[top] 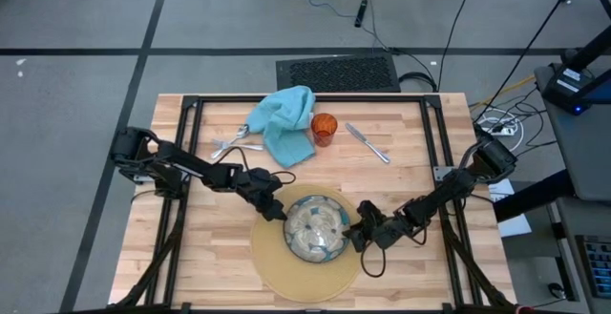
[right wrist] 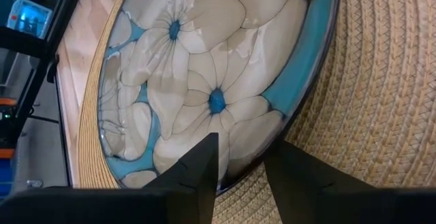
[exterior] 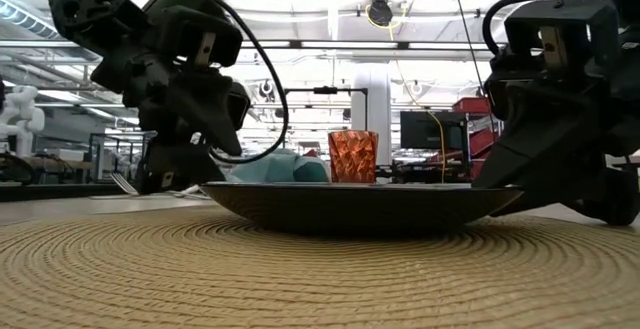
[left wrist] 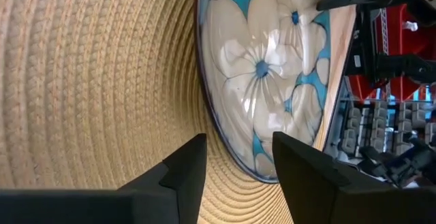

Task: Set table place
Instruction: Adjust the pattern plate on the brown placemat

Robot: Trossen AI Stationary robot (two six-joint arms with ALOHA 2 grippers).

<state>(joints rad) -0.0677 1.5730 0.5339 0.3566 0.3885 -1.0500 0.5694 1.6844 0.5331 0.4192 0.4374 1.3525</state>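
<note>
We see the bowl (top: 318, 232) sitting on the round mat (top: 277, 271) in the lower centre of the high view, with one gripper at each side of its rim. The left gripper (top: 274, 208) is at the bowl's upper-left edge; in its wrist view its fingers (left wrist: 184, 173) stand apart, the rim running through the gap without either pad clearly touching. The right gripper (top: 359, 234) is at the bowl's right edge, and its wrist view shows the rim passing between fingers (right wrist: 199, 166) set narrowly; we cannot tell whether they pinch it or only straddle it.

We judge the bowl still off the mat's centre, toward its top, so what matters next is shifting it toward the centre. The remaining pieces are all toward the top of the table (top: 215, 276): the fork (top: 229, 144) and teal napkin (top: 284, 123) up and left of centre, the orange cup (top: 324, 128) just right of the napkin, the knife (top: 368, 143) further right, its long axis slanting from upper left to lower right. The left arm is nearer the fork and napkin, the right arm nearer the knife; the cup lies roughly between them
</note>
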